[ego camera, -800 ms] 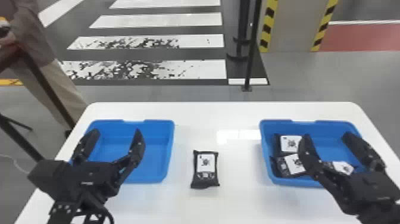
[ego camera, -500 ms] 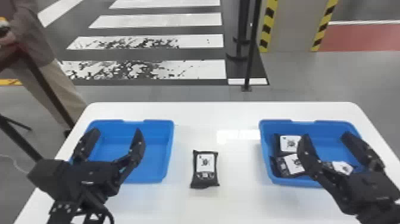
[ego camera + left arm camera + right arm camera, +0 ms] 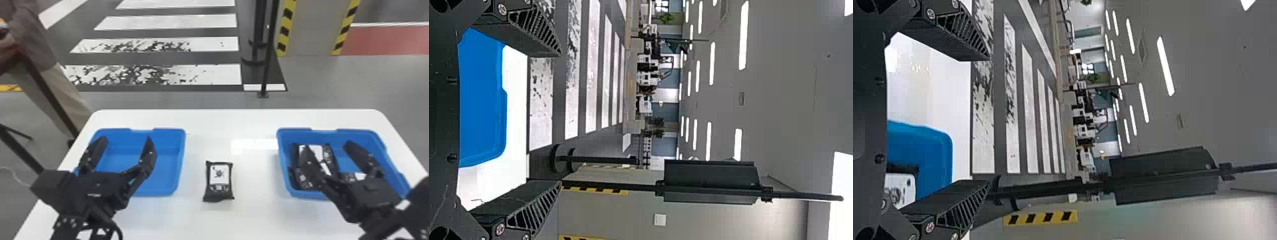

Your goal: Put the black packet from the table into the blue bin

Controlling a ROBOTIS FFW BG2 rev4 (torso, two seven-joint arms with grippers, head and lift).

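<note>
The black packet [image 3: 219,182], with a white label, lies flat on the white table between the two bins. My left gripper [image 3: 126,138] hangs over the left blue bin [image 3: 183,159], left of the packet, its fingers wide apart with nothing between them. Over the right blue bin [image 3: 282,166], to the packet's right, is my right gripper [image 3: 328,145], also open and holding nothing. In the left wrist view the left gripper [image 3: 560,119] is spread, with a bin's blue wall beyond. In the right wrist view the right gripper [image 3: 988,120] stands spread too.
Several black-and-white packets [image 3: 311,150] lie in the right bin, partly behind the right gripper. The white table [image 3: 233,119] shows bare between the bins and along its far edge. A dark pole [image 3: 269,48] stands beyond it.
My right gripper has shifted left over the right bin, toward the middle of the table. The left gripper has hardly moved, and the packet on the table lies as before.
</note>
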